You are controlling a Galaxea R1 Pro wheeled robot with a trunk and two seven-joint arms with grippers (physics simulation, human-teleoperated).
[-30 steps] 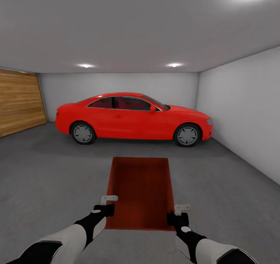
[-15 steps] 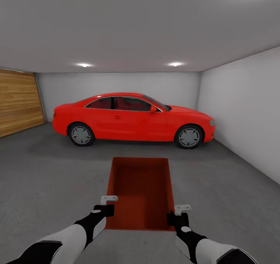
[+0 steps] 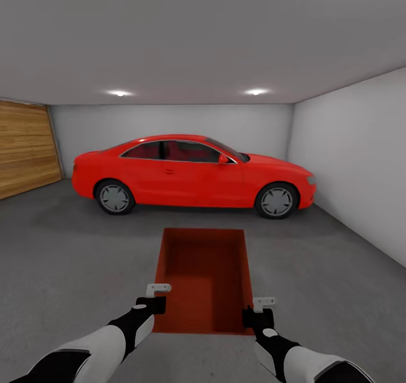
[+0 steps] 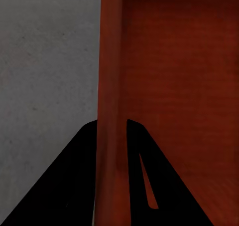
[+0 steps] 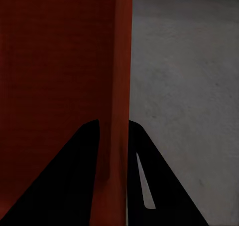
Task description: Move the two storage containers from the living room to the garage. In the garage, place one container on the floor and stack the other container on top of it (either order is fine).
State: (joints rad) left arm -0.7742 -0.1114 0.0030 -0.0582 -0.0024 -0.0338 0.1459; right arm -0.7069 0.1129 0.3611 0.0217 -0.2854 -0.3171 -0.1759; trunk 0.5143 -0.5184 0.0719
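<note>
Grey garage floor (image 3: 67, 259) lies ahead of a red car (image 3: 192, 174). One storage container (image 3: 206, 276) is carried level, its side walls clamped by left gripper (image 3: 153, 297) and right gripper (image 3: 258, 311) for balance.

The head camera is looking forward and slightly down from above both arms, facing a red car (image 3: 192, 171) at 12 o'clock. Each wrist camera is looking closely along its fingers at one wall of the bin (image 3: 203, 276) (image 4: 169, 86) (image 5: 59, 86), which all three views share.
</note>
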